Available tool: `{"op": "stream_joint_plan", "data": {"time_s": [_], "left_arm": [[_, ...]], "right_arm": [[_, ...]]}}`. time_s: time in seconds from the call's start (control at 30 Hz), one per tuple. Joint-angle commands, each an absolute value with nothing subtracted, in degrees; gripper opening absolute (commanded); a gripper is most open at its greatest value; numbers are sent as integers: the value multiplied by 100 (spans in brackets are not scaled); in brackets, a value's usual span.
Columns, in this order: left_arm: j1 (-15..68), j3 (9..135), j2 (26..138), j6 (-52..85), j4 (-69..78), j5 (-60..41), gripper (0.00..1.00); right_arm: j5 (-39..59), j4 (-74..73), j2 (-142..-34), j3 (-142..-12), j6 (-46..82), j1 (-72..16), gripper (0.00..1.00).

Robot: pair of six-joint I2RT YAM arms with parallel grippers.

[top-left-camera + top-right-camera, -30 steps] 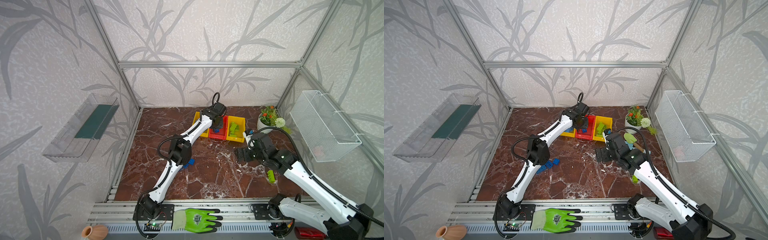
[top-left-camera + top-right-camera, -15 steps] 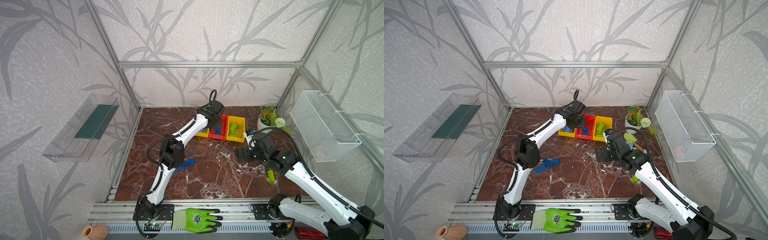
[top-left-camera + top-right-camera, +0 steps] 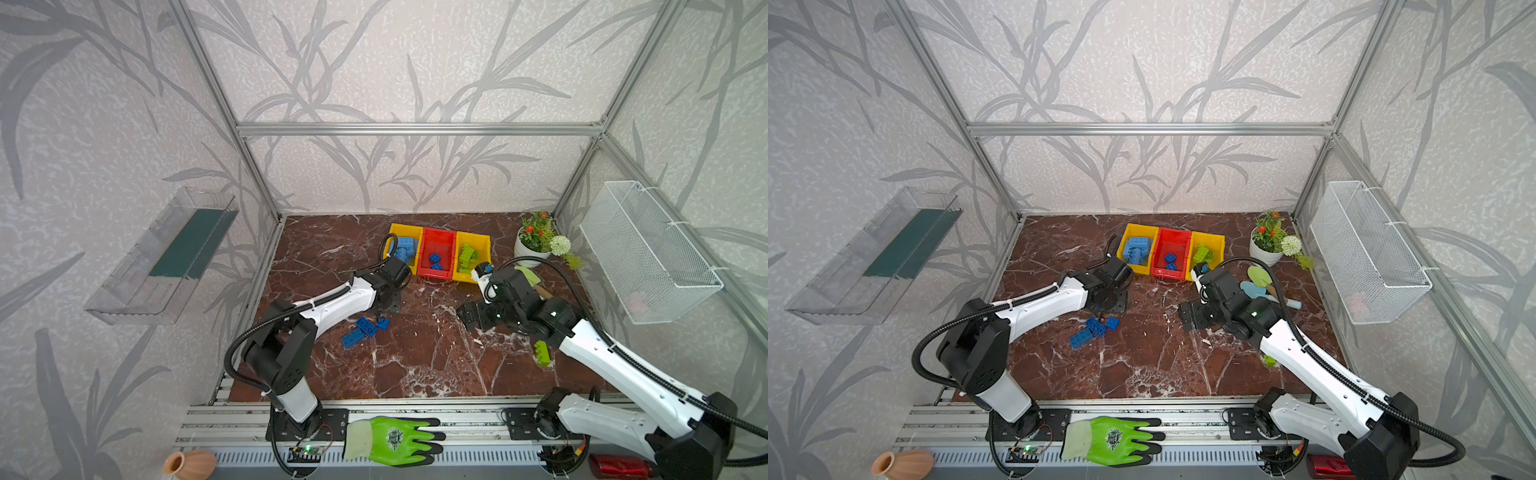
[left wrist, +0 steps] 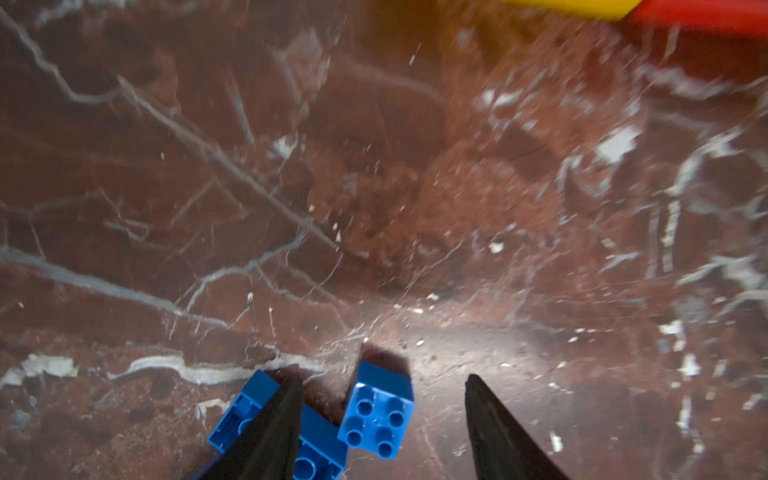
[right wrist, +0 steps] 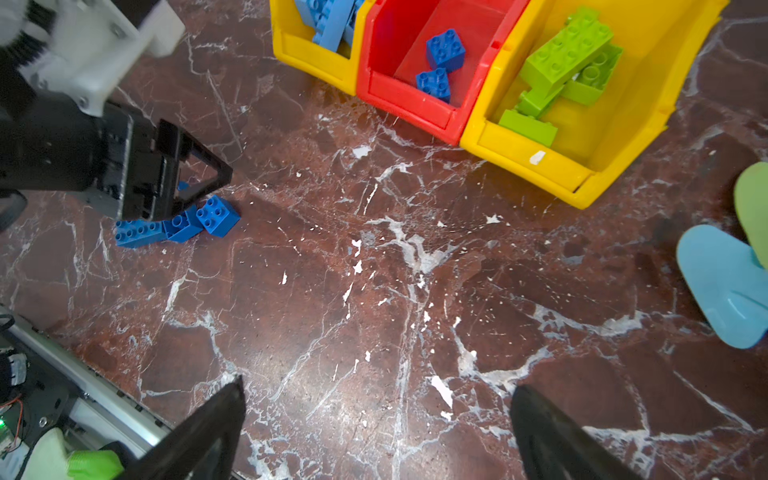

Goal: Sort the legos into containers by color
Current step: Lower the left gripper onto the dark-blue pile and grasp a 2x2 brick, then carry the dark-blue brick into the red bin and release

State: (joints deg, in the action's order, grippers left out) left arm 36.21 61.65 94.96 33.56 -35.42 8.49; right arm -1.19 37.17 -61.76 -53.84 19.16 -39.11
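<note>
Three open-top plastic bins (image 3: 1177, 237) sat joined in a row at the back of the red-brown marble worktop (image 3: 415, 365). Yellow bin on the left arm's side (image 3: 407, 227) held light blue studded bricks (image 3: 405, 248). Middle red bin (image 3: 439, 235) held small dark blue square bricks (image 5: 445, 49). Other yellow bin (image 3: 482, 243) held lime green studded bricks (image 3: 467, 254).

Loose cluster of dark blue bricks (image 3: 363, 328) lay on the worktop well in front of the bins, three pieces bunched together, with a small dark blue square brick (image 4: 376, 415) at one end. Left tool (image 4: 380, 380) hung right over that cluster, jaws apart, clamped on nothing. In the left wrist view the small dark blue square brick sat between the fingers, and one finger (image 4: 274, 432) overlapped a longer brick. Whether it touched could not be told.

Right tool (image 5: 376, 388) hovered over bare worktop near the middle, jaws wide apart, empty. One lime green brick (image 3: 541, 353) lay on the worktop beside the right arm, well apart from the bins. Light blue plastic toy scoop (image 5: 723, 286) lay near the other yellow bin. Lime green work glove (image 3: 392, 440) lay on the front rail.
</note>
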Motion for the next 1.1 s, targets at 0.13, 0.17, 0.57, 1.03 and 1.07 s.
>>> {"op": "stream_joint_plan", "data": {"time_s": [0.13,0.17,0.57,1.03,1.07], "left_arm": [[3613,5812,9479,3418,-2921,917,60],[3613,5787,9514,3418,-2897,902,60],[3613,5400,9624,3579,-2667,526,54],[3680,5242,9600,3753,-2719,422,31],[3678,5271,9598,3759,-2745,422,29]], "right_arm": [[-436,3734,-6269,-5436,2170,-4372,99],[-483,3765,-6238,-5419,2196,-4409,99],[-633,3940,-6041,-5405,2294,-4447,99],[-690,3946,-5910,-5338,2329,-4482,99],[-686,3935,-5883,-5335,2330,-4485,99]]}}
